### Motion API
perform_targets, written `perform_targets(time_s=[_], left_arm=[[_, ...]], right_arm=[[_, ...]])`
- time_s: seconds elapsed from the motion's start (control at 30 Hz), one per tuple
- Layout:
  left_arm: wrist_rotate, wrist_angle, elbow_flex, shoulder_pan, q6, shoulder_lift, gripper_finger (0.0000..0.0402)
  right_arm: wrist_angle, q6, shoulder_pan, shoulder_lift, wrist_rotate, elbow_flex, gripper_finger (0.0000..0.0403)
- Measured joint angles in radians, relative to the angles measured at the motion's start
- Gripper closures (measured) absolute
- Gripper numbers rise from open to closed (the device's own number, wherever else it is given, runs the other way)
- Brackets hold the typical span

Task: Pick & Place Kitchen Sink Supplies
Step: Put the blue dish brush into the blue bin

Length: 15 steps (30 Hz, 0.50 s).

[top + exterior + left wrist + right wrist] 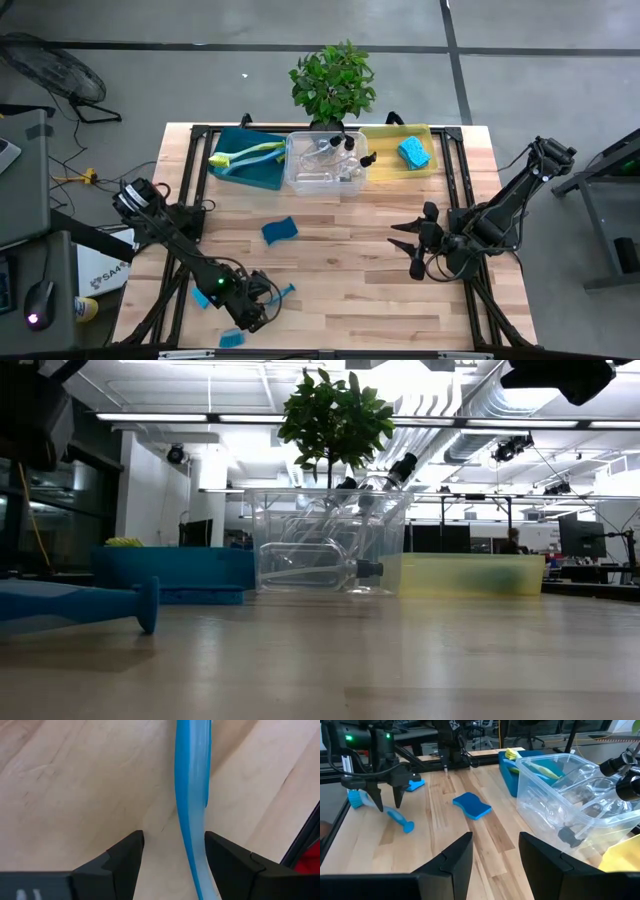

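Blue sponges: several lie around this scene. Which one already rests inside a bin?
The blue sponge in the yellow bin, at the table's far right. The other sponges lie on the bare wooden table.

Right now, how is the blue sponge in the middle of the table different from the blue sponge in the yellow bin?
The middle sponge lies on the bare wood table; the other sponge lies inside the yellow bin. The middle sponge looks a darker blue; the binned one looks lighter. The middle one sits out in the open between the arms; the binned one sits at the far edge. Both are small and blue.
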Motion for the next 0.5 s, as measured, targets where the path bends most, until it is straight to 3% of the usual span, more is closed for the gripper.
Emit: perform_targets(time_s=[0.17,0.5], left_arm=[[-0.006,-0.022,-0.001,0.000,0.000,0.006,0.0226],[0.006,-0.028,-0.005,0.001,0.025,0.007,0.0363]], right_arm=[[0.000,0.007,0.000,0.000,0.000,0.000,0.0249],[0.000,0.008,0.000,0.000,-0.006,0.000,0.0249]])
